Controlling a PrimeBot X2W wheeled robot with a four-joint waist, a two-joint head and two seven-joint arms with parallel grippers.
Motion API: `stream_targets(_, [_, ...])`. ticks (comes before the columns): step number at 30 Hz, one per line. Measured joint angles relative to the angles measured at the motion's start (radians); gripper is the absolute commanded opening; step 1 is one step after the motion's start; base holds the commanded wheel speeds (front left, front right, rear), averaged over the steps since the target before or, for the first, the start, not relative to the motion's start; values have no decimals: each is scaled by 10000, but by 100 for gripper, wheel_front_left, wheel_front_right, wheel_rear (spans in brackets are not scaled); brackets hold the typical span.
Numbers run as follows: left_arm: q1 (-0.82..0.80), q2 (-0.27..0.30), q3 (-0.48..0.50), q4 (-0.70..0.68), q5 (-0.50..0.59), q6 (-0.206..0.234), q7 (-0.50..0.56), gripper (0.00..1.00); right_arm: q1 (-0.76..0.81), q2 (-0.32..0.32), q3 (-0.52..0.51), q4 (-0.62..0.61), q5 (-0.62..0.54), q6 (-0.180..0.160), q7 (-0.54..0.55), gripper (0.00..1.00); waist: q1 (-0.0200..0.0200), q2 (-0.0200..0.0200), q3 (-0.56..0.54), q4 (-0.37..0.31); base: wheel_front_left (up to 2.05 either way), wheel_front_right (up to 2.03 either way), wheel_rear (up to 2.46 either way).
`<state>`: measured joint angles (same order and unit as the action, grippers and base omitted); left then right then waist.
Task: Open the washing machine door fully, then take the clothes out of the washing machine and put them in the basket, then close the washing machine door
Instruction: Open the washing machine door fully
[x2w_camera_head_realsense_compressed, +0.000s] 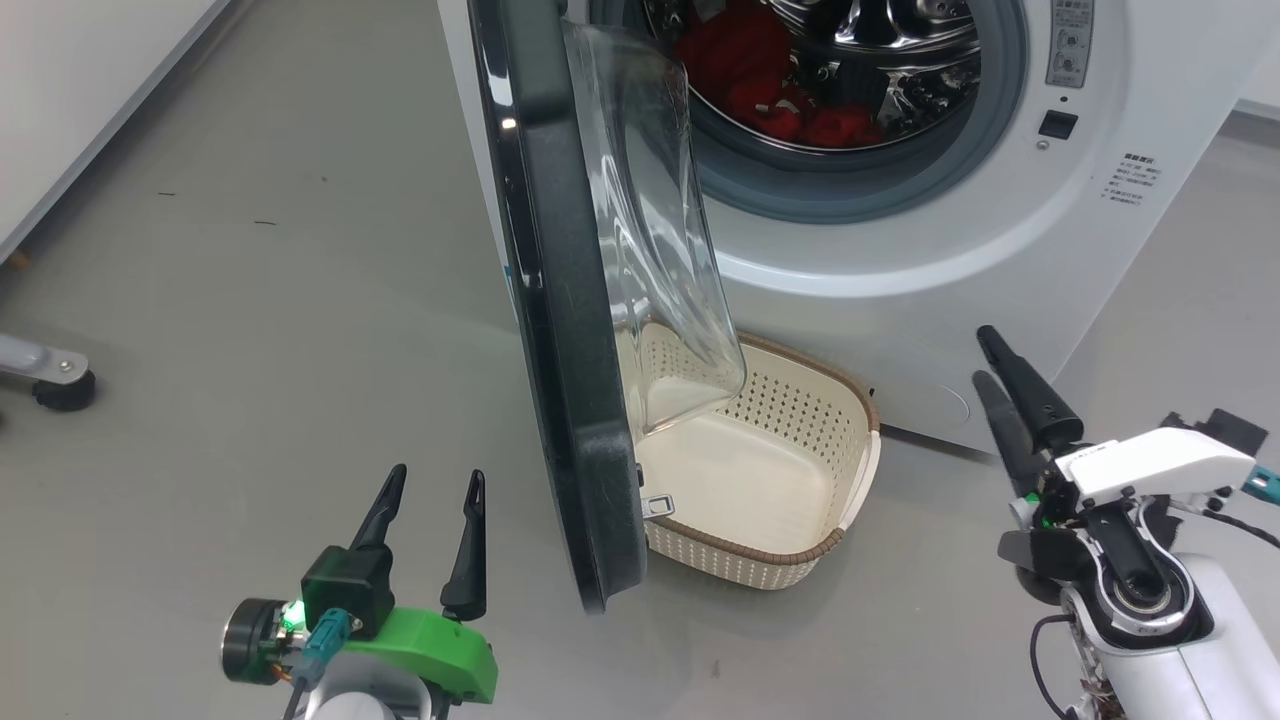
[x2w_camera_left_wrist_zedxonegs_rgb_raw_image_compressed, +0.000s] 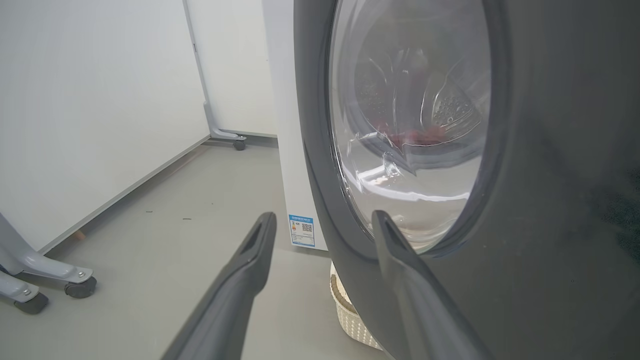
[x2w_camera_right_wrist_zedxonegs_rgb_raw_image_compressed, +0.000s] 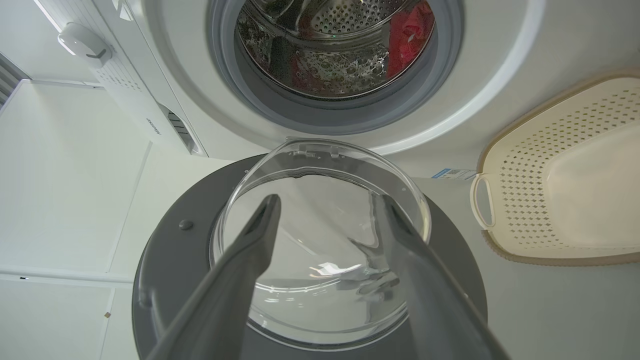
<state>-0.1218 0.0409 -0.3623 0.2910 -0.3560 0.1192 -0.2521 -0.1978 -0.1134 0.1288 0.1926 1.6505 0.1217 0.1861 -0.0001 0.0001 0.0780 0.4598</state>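
The washing machine door stands open, edge-on to me, its clear glass bowl bulging toward the washing machine. The red clothes lie inside the steel drum. On the floor below the opening sits the empty cream basket, partly hidden by the door. My left gripper is open, left of the door's outer face. My right gripper is open, right of the basket; its wrist view looks past the fingertips at the glass bowl, the clothes and the basket.
Grey floor stretches left of the door. A castor leg of a wheeled stand sits at the far left, with more castors along a white wall panel. A blue label marks the machine's side.
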Motion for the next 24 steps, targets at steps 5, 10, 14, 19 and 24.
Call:
stream_targets(5, [0, 2, 10, 2, 0, 0, 0, 100, 482, -462, 31, -433, -1781, 0, -1179, 100, 0, 0, 0, -62, 0, 0, 0])
stream_targets(10, [0, 2, 2, 13, 0, 0, 0, 100, 967, -1210, 224, -683, -3810, 0, -2508, 100, 0, 0, -13, -112, 0, 0, 0])
stream_targets(14, [0, 2, -4, 29, 0, 0, 0, 100, 1168, -1896, 510, -721, -5662, 2, -3641, 100, 0, 0, -27, -156, 0, 0, 0])
stream_targets(19, [0, 2, -17, 63, 0, 0, 0, 100, 1432, -2522, 483, -522, -7645, 2, -4880, 100, 0, 0, -60, -203, 0, 0, 0])
stream_targets(24, [0, 4, -10, 94, 2, 0, 0, 100, 1477, -2761, 102, -447, -9428, -265, -4615, 100, 0, 0, -102, -250, 0, 0, 0])
